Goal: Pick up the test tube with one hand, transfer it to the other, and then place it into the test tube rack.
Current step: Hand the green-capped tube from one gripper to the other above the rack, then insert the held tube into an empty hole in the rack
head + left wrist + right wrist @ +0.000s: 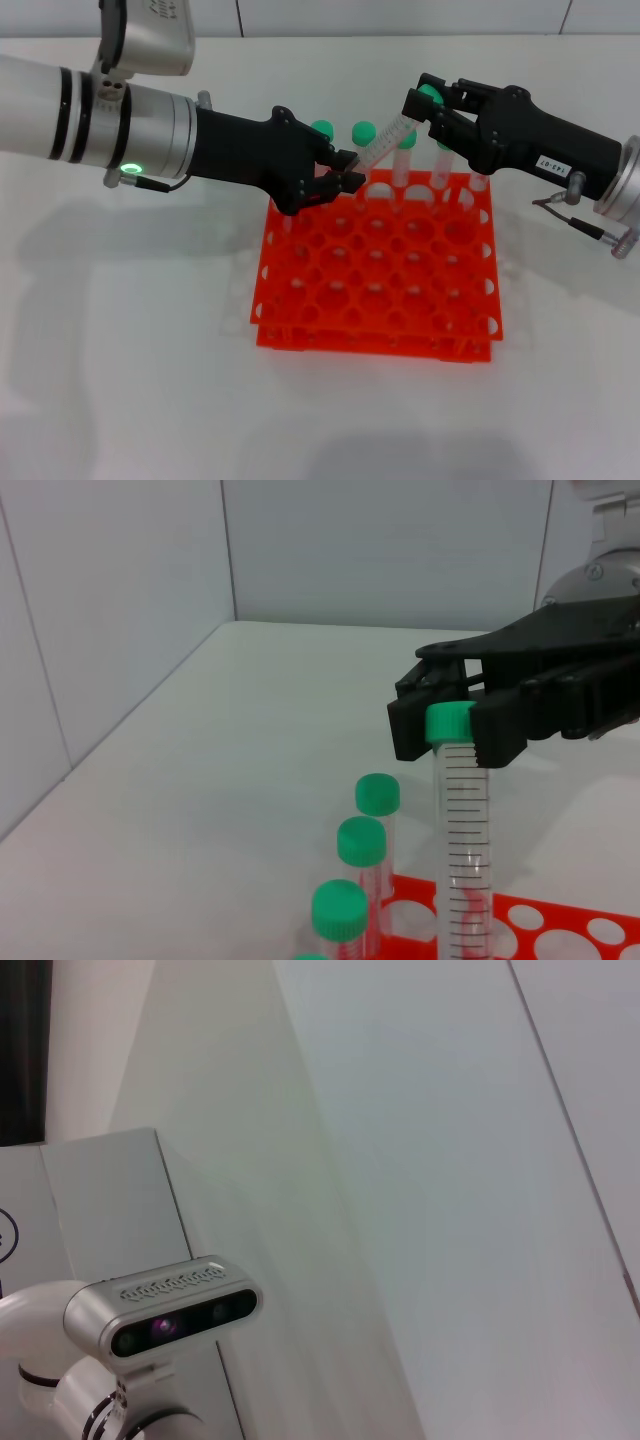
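Above the rack's far edge, both grippers hold one tube
Left gripper (345,172) clamps the test tube's (383,143) lower end, right gripper (425,103) pinches its green cap; it slants over the test tube rack (375,270), near other capped tubes (361,842)

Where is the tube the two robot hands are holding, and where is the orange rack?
test tube (385,143), head view, on the clear middle of the tube between the two grippers.
test tube (461,820), left wrist view, on the marked clear body below the green cap.
test tube rack (372,345), head view, on its front edge.
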`<state>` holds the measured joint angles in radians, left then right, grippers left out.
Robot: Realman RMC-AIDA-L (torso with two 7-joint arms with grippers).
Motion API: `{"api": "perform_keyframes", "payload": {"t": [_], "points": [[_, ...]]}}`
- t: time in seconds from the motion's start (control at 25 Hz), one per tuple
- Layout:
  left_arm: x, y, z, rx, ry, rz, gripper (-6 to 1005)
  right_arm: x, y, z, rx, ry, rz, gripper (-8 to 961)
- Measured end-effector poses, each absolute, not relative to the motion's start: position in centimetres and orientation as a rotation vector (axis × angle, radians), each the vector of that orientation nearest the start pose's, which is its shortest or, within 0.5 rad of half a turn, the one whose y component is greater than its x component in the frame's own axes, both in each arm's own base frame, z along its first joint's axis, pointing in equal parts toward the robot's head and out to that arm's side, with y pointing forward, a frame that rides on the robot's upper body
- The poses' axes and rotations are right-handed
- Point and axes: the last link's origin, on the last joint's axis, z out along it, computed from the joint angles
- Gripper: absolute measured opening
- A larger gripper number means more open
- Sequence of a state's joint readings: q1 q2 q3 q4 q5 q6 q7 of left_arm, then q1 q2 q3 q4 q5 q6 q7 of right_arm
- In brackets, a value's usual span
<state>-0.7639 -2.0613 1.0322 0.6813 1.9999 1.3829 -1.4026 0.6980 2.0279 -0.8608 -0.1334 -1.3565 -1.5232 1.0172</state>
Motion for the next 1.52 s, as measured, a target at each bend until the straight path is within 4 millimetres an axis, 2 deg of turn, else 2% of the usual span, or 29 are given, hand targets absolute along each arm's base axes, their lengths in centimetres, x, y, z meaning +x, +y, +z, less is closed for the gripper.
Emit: {"api": "perform_keyframes", "payload": {"t": [0.44, 0.72, 0.84, 1.08, 1.28, 1.4, 1.52], "points": [[-17.0, 38.5, -3.5, -2.951, -0.256, -0.368, 254, 21.0, 35.5, -2.6, -2.444, 0.536, 1.275, 262], [-16.7, 38.7, -3.0, -2.935, -0.338, -0.363, 394, 21.1, 35.4, -2.6, -2.443, 0.54, 1.275, 262], [-16.5, 38.7, -2.1, -2.917, -0.377, -0.326, 454, 21.2, 35.3, -2.5, -2.443, 0.538, 1.273, 262], [-15.3, 37.5, -0.1, -2.877, -0.405, -0.231, 684, 21.5, 35.1, -2.4, -2.454, 0.536, 1.263, 262], [-13.7, 35.7, 2.4, -2.87, -0.421, -0.207, 895, 21.8, 35.0, -1.9, -2.462, 0.504, 1.249, 262], [-13.6, 34.5, 4.3, -2.827, -0.483, -0.206, 895, 21.6, 35.1, -1.8, -2.482, 0.486, 1.237, 262], [-14.4, 33.3, 5.6, -2.781, -0.535, -0.169, 895, 21.4, 35.3, -1.6, -2.516, 0.463, 1.21, 262]]}}
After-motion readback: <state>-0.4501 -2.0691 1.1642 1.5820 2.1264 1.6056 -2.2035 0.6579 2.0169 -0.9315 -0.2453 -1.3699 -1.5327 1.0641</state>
